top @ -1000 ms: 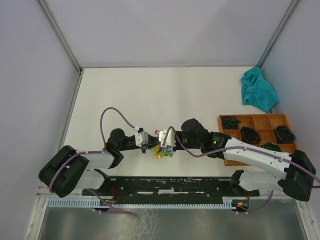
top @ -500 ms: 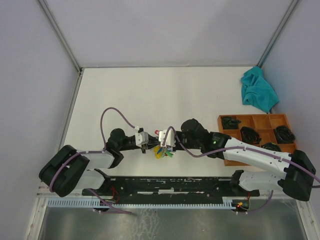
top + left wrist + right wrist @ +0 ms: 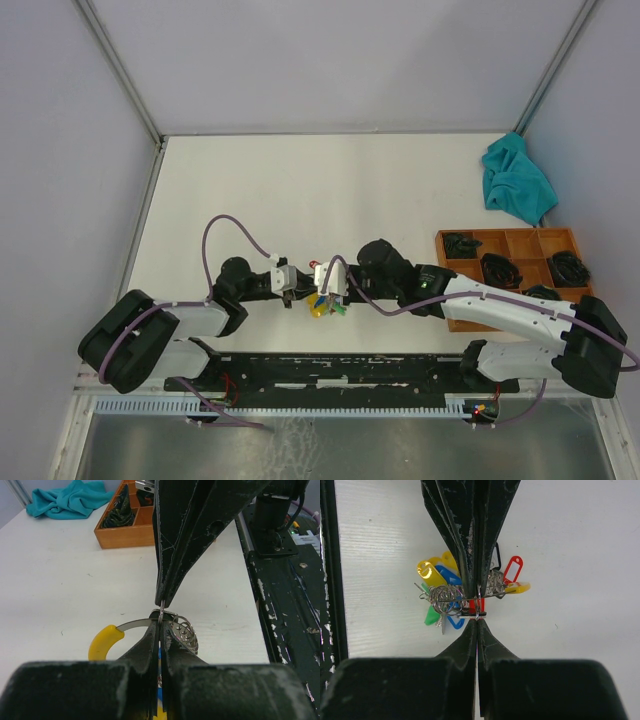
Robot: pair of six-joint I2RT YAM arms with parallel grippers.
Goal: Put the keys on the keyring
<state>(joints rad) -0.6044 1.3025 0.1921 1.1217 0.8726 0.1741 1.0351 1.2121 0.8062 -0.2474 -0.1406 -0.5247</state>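
Observation:
The keyring [image 3: 451, 600] is a silvery ring bunched with small rings and yellow, blue, green and red tags. It hangs just above the white table between my two grippers [image 3: 322, 300]. My left gripper [image 3: 161, 621] is shut on a thin loop of it, beside a cluster of small rings [image 3: 184, 630] and a yellow piece [image 3: 104, 643]. My right gripper [image 3: 477, 621] is shut, its tips pinching the same loop from the opposite side. The two pairs of tips nearly touch. I cannot tell loose keys apart from the bunch.
A wooden tray [image 3: 452, 242] holding black items sits at the right, under my right arm. A teal cloth [image 3: 517, 183] lies beyond it by the right wall. A black rail [image 3: 330, 366] runs along the near edge.
My right arm has shifted slightly left, the bunch staying about where it was. Both grippers stay shut, tip to tip.

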